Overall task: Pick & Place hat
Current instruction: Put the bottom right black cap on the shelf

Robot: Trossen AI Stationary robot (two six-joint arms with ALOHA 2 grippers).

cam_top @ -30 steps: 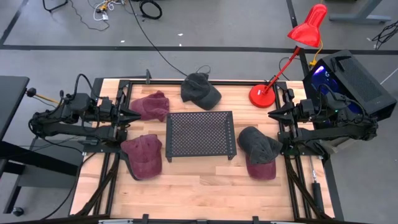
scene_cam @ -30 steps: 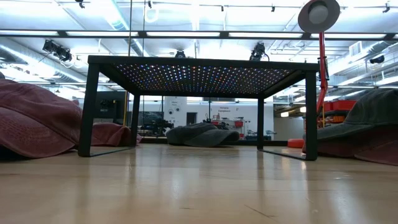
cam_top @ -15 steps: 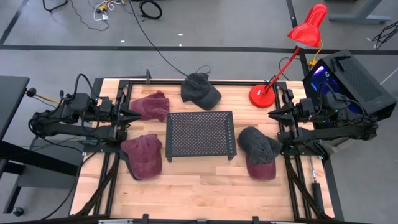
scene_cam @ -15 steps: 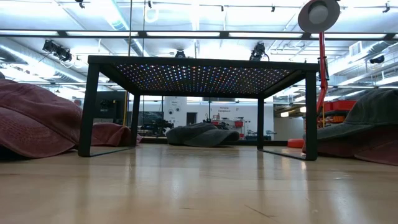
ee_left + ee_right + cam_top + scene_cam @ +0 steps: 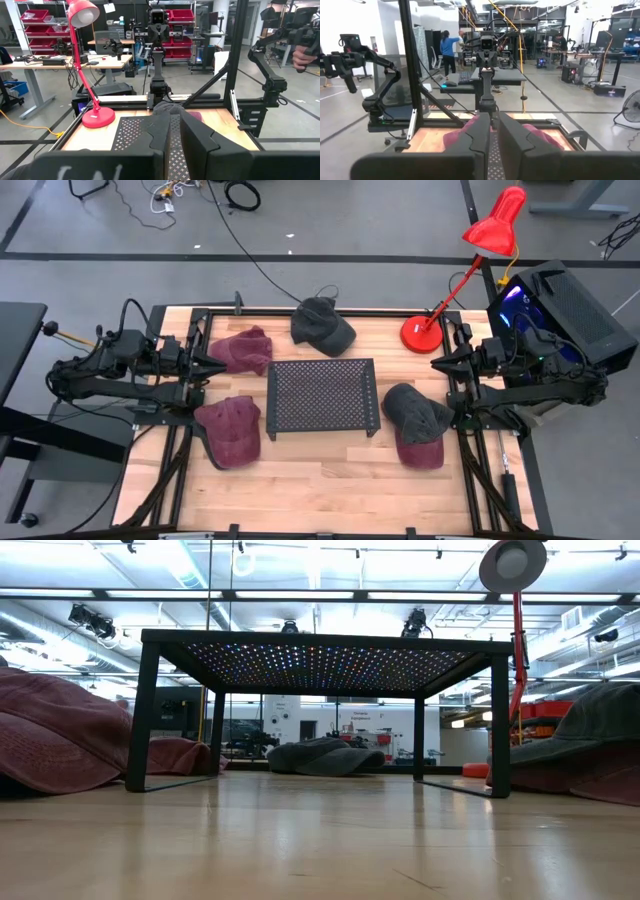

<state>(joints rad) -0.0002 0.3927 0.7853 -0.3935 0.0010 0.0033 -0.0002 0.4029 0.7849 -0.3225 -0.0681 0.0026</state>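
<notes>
Several hats lie on the wooden table around a black perforated stand (image 5: 322,395). There is a maroon hat (image 5: 241,351) at the far left, a dark grey hat (image 5: 322,326) at the far middle, a maroon cap (image 5: 230,431) at the near left and a grey cap on top of a maroon cap (image 5: 415,423) at the near right. My left gripper (image 5: 215,366) hovers level over the table's left edge, shut and holding nothing. My right gripper (image 5: 437,365) hovers level over the right edge, also shut and holding nothing. In the wrist views each gripper (image 5: 172,120) (image 5: 491,116) points across the table at the other arm.
A red desk lamp (image 5: 420,332) stands at the far right corner, its head reaching out beyond the table. Black frame rails (image 5: 180,450) run along both side edges. Bare wood (image 5: 320,480) lies along the near edge in front of the stand.
</notes>
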